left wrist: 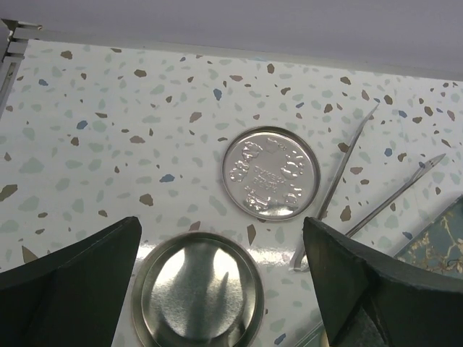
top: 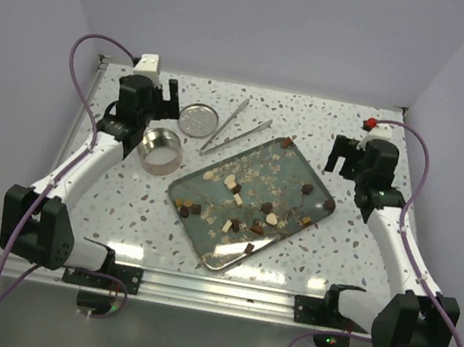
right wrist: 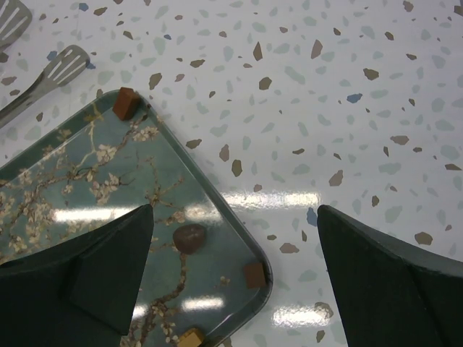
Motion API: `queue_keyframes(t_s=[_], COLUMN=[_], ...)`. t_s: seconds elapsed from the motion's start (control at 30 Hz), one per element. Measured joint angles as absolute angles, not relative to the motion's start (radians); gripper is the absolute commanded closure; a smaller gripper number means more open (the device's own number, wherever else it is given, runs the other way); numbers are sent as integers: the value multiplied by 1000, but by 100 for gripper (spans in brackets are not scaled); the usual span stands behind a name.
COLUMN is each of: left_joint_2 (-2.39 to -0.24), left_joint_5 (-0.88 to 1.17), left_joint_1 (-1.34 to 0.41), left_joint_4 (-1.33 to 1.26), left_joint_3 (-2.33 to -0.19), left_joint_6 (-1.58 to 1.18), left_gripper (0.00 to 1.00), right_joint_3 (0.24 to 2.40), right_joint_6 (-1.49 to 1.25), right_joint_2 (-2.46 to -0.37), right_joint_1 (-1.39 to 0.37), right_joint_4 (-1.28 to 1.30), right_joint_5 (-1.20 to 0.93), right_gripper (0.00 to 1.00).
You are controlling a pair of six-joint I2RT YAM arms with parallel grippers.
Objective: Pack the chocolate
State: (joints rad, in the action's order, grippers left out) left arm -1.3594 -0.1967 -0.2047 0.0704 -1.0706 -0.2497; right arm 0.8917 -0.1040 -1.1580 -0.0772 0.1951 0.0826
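Several small chocolate pieces (top: pixel 236 199), dark brown, tan and cream, lie scattered on the grey-green tray (top: pixel 202 244) at the table's middle. A round dark piece (right wrist: pixel 189 237) and brown squares (right wrist: pixel 253 275) show in the right wrist view near the tray's corner. An open round tin (top: pixel 159 150) stands left of the tray, its lid (top: pixel 198 120) flat behind it. Metal tweezers (top: pixel 238 127) lie beside the lid. My left gripper (top: pixel 157 99) is open and empty above the tin (left wrist: pixel 194 289) and lid (left wrist: pixel 270 173). My right gripper (top: pixel 343 157) is open and empty over the tray's right corner (right wrist: pixel 264 278).
The speckled table (top: pixel 329 123) ends at a metal rail (top: pixel 221 292) in front. A red knob (top: pixel 370 124) sits at the back right. Purple cables loop beside both arms. Walls close in the back and sides.
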Motion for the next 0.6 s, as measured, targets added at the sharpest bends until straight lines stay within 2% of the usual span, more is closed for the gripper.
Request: queue_keyframes(t_s=[0.37, 0.6], left_joint_2=[-1384, -1408], left_joint_5=[-220, -140], left_joint_1=[-219, -257], left_joint_4=[98, 95], left_joint_3=[-1109, -1127], left_joint_6=[-210, -141], left_gripper=[0, 2], right_joint_3=[897, 902], right_joint_6=[-114, -121], right_joint_2=[-1164, -1178], right_joint_1=[-77, -77], right_joint_4=[195, 194], right_joint_5=[83, 83], right_gripper=[1, 1])
